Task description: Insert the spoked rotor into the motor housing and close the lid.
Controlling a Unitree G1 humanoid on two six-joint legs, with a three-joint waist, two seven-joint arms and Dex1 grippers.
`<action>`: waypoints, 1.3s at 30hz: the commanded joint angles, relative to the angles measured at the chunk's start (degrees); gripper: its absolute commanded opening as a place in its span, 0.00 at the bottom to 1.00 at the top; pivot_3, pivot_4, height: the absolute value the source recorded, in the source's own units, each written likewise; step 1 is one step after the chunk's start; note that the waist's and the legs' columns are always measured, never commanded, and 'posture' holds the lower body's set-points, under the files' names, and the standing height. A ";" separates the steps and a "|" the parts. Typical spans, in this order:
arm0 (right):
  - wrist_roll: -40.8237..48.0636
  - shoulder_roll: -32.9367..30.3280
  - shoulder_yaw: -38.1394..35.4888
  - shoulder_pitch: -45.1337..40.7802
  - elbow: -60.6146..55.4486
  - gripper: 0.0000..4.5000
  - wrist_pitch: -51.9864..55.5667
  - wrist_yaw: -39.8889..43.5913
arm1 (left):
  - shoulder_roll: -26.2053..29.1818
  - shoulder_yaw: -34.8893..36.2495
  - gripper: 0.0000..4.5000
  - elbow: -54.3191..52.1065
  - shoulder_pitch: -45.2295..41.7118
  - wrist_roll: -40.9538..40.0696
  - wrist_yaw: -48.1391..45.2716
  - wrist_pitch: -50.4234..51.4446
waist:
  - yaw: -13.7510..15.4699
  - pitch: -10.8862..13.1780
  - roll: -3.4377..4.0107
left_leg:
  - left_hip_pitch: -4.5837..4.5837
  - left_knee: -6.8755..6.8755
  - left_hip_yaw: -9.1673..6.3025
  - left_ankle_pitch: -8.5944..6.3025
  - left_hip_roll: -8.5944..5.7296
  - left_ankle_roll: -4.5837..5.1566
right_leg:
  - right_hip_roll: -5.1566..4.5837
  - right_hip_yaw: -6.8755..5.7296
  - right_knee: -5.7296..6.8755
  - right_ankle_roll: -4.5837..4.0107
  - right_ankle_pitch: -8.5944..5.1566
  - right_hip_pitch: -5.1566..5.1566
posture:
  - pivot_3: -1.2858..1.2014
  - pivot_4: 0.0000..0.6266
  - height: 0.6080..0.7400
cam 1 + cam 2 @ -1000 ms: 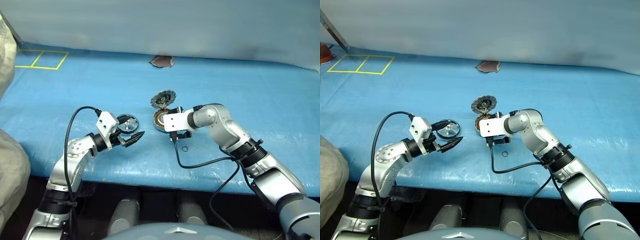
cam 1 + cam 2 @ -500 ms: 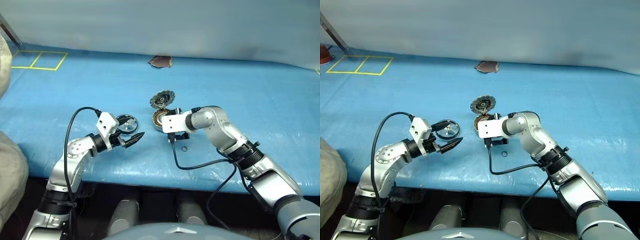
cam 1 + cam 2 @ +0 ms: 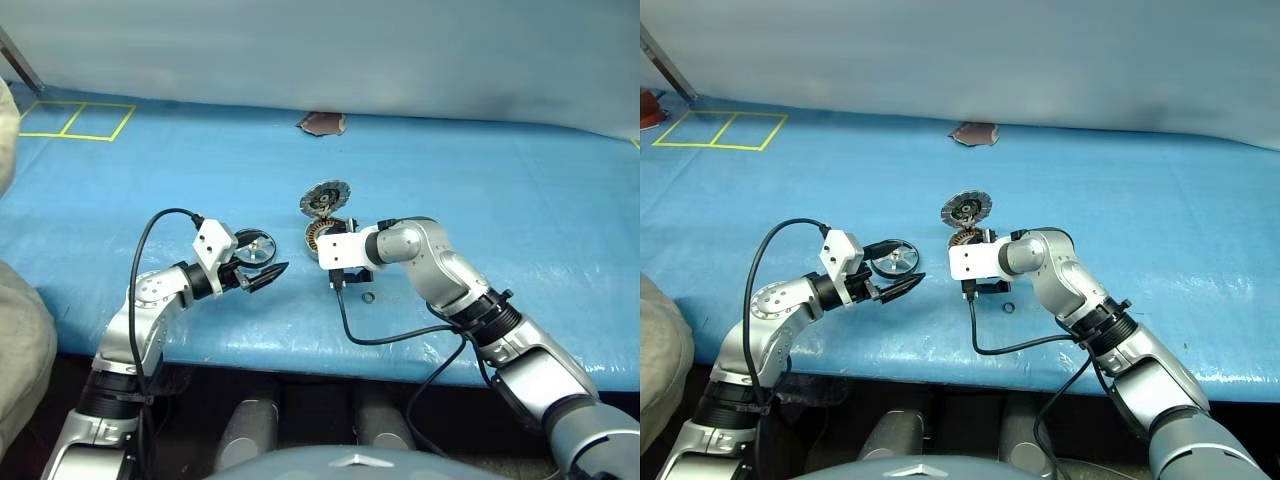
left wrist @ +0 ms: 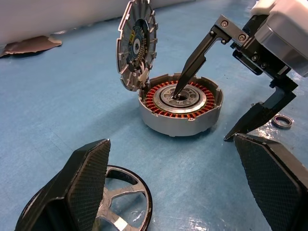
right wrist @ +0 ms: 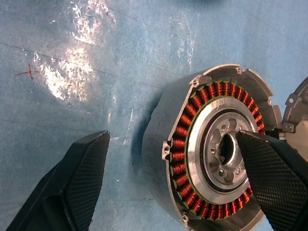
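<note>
Little has moved since a second ago: the right arm's elbow has swung inward and the whole view has shifted slightly, while the parts lie where they were.

The right claw (image 4: 211, 113) stands with its fingers apart, straddling the motor housing (image 3: 322, 237): one fingertip (image 4: 179, 92) dips into the silver centre hub and the other comes down on the blue bench (image 3: 500, 200) outside the wall. That looks like getting ready for a steadying hold, to pin the housing so the rotor can go in.

The lid (image 3: 326, 197) stands upright on its hinge at the housing's far rim, leaving the copper windings uncovered.

The left claw (image 3: 262, 275) is also spread, empty, hovering just in front of the spoked rotor (image 3: 256, 247), which lies flat on the bench, probably lined up to pick it.

A small dark ring (image 3: 368, 297) lies loose near the right claw.

In the head views the right wrist covers most of the housing. In the left wrist view the rotor is cut off by the frame edge and partly hidden behind a finger, so its hub is hard to make out.
</note>
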 commanded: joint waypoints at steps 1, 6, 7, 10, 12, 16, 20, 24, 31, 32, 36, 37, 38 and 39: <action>0.11 -0.30 -0.25 0.63 -2.33 0.99 0.10 0.84 | 0.28 0.69 1.00 -0.53 -0.76 -0.25 -0.14 -0.38 | 0.00 0.00 0.00 | 0.00 0.00 0.00 0.00 0.00 0.00 | 0.00 0.00 0.00 0.00 0.00 0.00 | 0.52 0.24 1.00; 0.13 -0.87 -0.19 1.41 -3.22 0.99 0.30 1.43 | -0.02 0.59 1.00 -0.50 -0.89 -0.31 -0.07 -0.33 | 0.04 0.00 0.00 | 0.00 0.00 0.00 0.00 0.00 0.00 | 0.00 0.00 -0.01 0.00 0.00 -0.01 | 0.52 0.24 1.00; 0.16 -0.94 -0.23 1.40 -3.28 0.99 0.33 1.50 | -0.08 0.59 1.00 -0.50 -0.96 -0.33 -0.02 -0.31 | 0.04 0.00 0.00 | 0.00 0.00 0.00 0.00 0.00 0.00 | 0.00 0.00 -0.01 0.00 0.00 -0.01 | 0.52 0.24 1.00; 0.04 -0.90 -0.16 1.07 -3.17 0.99 0.29 1.75 | -0.25 0.57 1.00 -0.63 -1.03 -0.28 0.24 -0.29 | 0.05 0.00 0.00 | 0.01 0.00 0.00 -0.01 0.00 -0.01 | -0.01 0.00 0.00 0.00 0.00 0.00 | 0.52 0.24 1.00; 0.05 -0.71 -0.10 0.90 -3.17 0.99 0.37 1.92 | -0.35 0.68 1.00 -1.02 -0.82 -0.41 0.43 -0.17 | 0.05 0.00 0.00 | 0.01 0.00 0.00 -0.01 0.00 -0.02 | -0.01 0.00 -0.01 0.00 0.00 0.01 | 0.52 0.24 1.00; -0.05 -0.74 0.10 0.82 -3.05 0.99 0.30 2.23 | -0.14 0.81 1.00 -1.56 -0.37 -0.28 0.79 -0.09 | 0.06 0.00 0.00 | 0.01 0.00 0.00 -0.01 0.00 -0.02 | 0.00 0.00 -0.01 0.00 0.00 0.00 | 0.52 0.24 1.00; -0.14 -1.07 0.10 1.00 -2.98 0.99 0.31 2.50 | -0.14 0.82 1.00 -1.65 -0.40 -0.40 1.04 0.01 | 0.06 0.00 0.00 | 0.01 0.00 0.00 -0.01 0.00 -0.02 | 0.00 0.00 -0.01 0.00 0.00 0.00 | 0.52 0.24 1.00; -0.25 -0.96 0.14 0.40 -1.45 0.99 -0.03 2.52 | -0.33 0.49 1.00 -1.68 -0.57 -0.36 1.21 -0.03 | 0.07 0.00 0.00 | 0.03 0.00 0.00 -0.01 0.00 -0.02 | -0.01 0.00 -0.01 0.00 0.00 0.01 | 0.52 0.24 1.00; -0.23 -1.29 -0.49 -1.58 -0.21 0.99 -0.62 3.01 | -0.24 0.88 1.00 -2.18 0.14 -0.46 1.45 -0.03 | 0.07 0.00 0.00 | 0.04 0.00 0.00 -0.04 0.00 -0.06 | -0.01 0.00 -0.01 0.00 0.00 0.01 | 0.52 0.24 1.00; -0.16 -1.34 -0.61 -1.78 -0.11 0.99 -0.65 3.05 | -0.22 0.92 1.00 -2.24 0.25 -0.46 1.49 -0.03 | 0.09 0.00 0.00 | 0.04 0.01 0.00 -0.04 0.00 -0.07 | -0.01 0.00 -0.01 0.00 0.00 0.00 | 0.52 0.24 1.00; -0.16 -1.43 -0.99 -2.54 0.81 0.99 -0.85 2.46 | -0.35 0.83 1.00 -2.35 0.62 -0.38 1.70 -0.08 | 0.08 0.00 0.00 | 0.03 0.01 0.00 -0.03 -0.01 -0.06 | -0.01 0.00 -0.01 0.00 0.00 0.00 | 0.52 0.24 1.00; -0.08 -1.36 -1.07 -2.65 0.95 0.99 -0.80 2.34 | -0.38 0.80 1.00 -2.36 0.66 -0.39 1.74 -0.07 | 0.08 0.00 0.00 | 0.03 0.00 0.00 -0.03 -0.01 -0.06 | -0.01 0.00 -0.01 0.00 0.00 0.01 | 0.52 0.24 1.00; -0.04 -1.29 -1.11 -2.74 1.09 0.99 -0.77 2.25 | -0.39 0.77 1.00 -2.37 0.68 -0.39 1.77 -0.08 | 0.08 0.00 0.00 | 0.03 0.00 0.00 -0.03 -0.01 -0.06 | -0.01 0.00 -0.01 0.00 0.00 0.01 | 0.52 0.24 1.00; -0.03 -1.23 -1.05 -2.78 1.32 0.99 -0.76 2.23 | -0.39 0.75 1.00 -2.38 0.68 -0.43 1.80 -0.04 | 0.08 0.00 0.00 | 0.02 0.00 0.00 -0.03 -0.01 -0.06 | -0.01 0.00 -0.01 0.00 0.00 0.01 | 0.52 0.24 1.00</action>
